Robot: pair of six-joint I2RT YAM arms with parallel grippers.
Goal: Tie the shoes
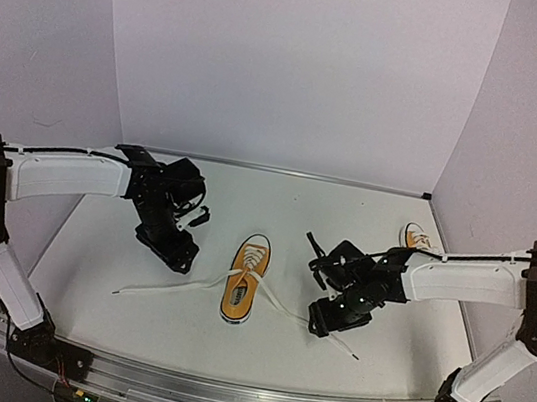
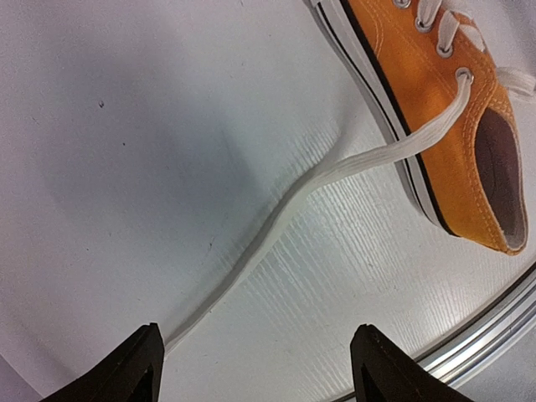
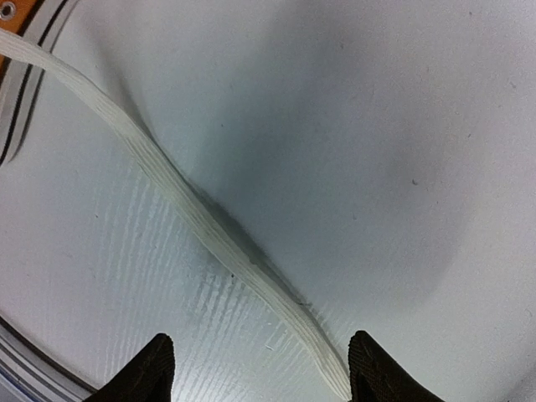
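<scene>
presently, the lace-pickup step seems in hand: left end effector (image 1: 177, 256) and right end effector (image 1: 324, 323), both wide open and empty, hover over the left lace (image 2: 285, 207) and right lace (image 3: 209, 230). next move likely: descend, pinch each. orange shoe (image 1: 245, 281), white-soled, untied, lies centrally on the desk (image 1: 277, 212); second shoe (image 1: 415, 237) sits far right.

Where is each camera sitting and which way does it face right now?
Top external: above and behind the robot, looking down on both arms and the shoe.
Left wrist: on left tool, aimed down at shoe and lace; fingertips show.
Right wrist: on right tool, aimed down at the other lace; fingertips show.
Shared: top and left wrist both see the shoe.
</scene>
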